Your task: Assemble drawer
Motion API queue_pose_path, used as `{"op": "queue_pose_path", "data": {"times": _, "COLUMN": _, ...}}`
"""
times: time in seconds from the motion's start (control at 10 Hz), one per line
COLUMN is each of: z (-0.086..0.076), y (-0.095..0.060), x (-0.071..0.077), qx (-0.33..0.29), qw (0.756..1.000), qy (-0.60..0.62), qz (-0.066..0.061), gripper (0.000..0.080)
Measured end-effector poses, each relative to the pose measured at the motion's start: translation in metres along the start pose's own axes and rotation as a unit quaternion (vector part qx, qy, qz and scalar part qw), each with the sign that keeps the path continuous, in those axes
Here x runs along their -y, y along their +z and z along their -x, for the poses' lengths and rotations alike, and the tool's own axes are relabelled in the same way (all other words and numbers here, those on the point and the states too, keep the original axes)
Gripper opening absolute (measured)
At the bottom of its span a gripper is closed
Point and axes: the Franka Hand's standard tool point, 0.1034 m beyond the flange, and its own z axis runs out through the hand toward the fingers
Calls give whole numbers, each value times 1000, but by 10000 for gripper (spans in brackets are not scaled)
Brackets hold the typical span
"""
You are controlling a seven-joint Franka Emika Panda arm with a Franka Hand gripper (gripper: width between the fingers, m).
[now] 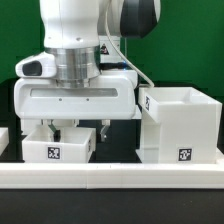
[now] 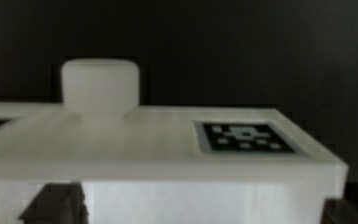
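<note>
A small white drawer tray (image 1: 58,148) with a black-and-white tag stands on the table under my gripper (image 1: 78,130). In the wrist view the tray (image 2: 176,150) fills the lower frame, with a tag on its upper face and a round knob (image 2: 99,85) at its far side. My dark fingertips (image 2: 48,205) show wide apart at the bottom of the frame. The jaws are open and low astride the tray's right wall in the exterior view. The tall cube-like shell (image 1: 180,120) stands just to the exterior view's right of the tray.
A long white rail (image 1: 110,175) runs along the front of the table. A bit of another white part (image 1: 4,138) shows at the exterior view's left edge. The shell stands close beside my hand.
</note>
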Motion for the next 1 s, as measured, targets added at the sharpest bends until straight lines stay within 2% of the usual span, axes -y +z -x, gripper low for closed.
{"op": "queue_pose_path", "data": {"times": 0.6, "z": 4, "y": 9, "x": 2, "qx": 7, "qw": 1000, "qy": -2, "qz": 1, "gripper": 649}}
{"op": "queue_pose_path", "data": {"times": 0.7, "z": 4, "y": 9, "x": 2, "qx": 7, "qw": 1000, "qy": -2, "qz": 1, "gripper": 550}}
{"op": "queue_pose_path", "data": {"times": 0.8, "z": 4, "y": 9, "x": 2, "qx": 7, "qw": 1000, "qy": -3, "qz": 1, "gripper": 402}}
{"op": "queue_pose_path", "data": {"times": 0.9, "z": 4, "y": 9, "x": 2, "qx": 7, "qw": 1000, "qy": -3, "qz": 1, "gripper": 402}}
{"op": "queue_pose_path", "data": {"times": 1.0, "z": 4, "y": 9, "x": 2, "qx": 7, "qw": 1000, "qy": -3, "qz": 1, "gripper": 225}}
